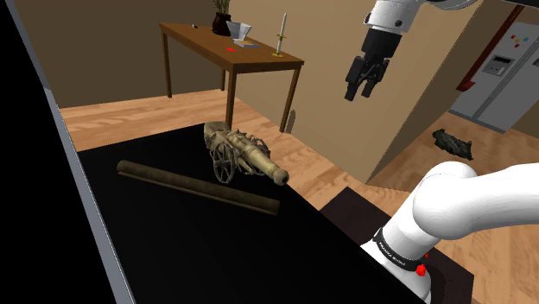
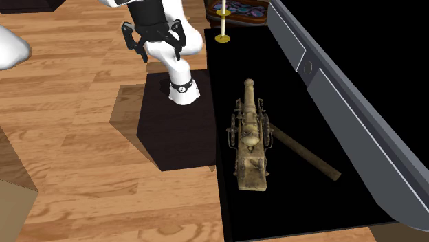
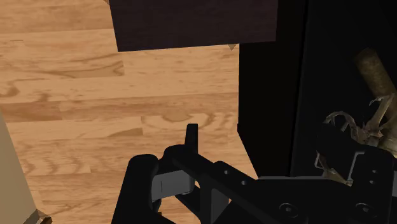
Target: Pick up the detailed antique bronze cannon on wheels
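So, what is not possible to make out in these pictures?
Wrist view: the cannon is cut off by the picture's edge, so most of it is unseen.
Second exterior view: one end of the brown rod disappears behind the cannon's wheel.
Shoulder view: the dark thing lying near the grey fridge is too small to name.

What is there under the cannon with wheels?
The cannon stands on the black table top. A dark brown rod lies beside it. The surface directly below its carriage is covered by the cannon itself.
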{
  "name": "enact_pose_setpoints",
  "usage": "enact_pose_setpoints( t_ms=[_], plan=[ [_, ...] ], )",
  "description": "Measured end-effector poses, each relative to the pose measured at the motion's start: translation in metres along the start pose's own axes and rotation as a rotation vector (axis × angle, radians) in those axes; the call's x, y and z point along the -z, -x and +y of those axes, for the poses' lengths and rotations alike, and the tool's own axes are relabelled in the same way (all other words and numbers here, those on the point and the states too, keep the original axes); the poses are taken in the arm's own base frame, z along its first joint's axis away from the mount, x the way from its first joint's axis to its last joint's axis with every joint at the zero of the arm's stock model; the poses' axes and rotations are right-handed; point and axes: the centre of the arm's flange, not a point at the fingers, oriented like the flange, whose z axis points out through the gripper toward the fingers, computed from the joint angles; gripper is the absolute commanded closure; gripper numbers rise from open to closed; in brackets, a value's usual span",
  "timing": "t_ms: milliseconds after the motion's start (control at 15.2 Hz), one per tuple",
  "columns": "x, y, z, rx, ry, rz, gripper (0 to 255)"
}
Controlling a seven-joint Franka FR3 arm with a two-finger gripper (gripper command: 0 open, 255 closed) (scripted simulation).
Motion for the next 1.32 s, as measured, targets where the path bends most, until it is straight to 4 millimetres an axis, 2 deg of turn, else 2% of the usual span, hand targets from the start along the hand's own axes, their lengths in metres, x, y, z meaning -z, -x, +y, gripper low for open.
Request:
enact_pose_setpoints(
  t_ms=[132, 528, 1056, 1320],
  plan=[
    [-0.003, 0.001, -0.006, -0.002, -0.001, -0.001, 0],
    [-0.03, -0.004, -0.066, -0.024, -0.016, -0.015, 0],
    [-0.076, -0.006, -0.164, -0.058, -0.037, -0.036, 0],
    [-0.092, -0.011, -0.211, -0.075, -0.048, -0.046, 0]
  ],
)
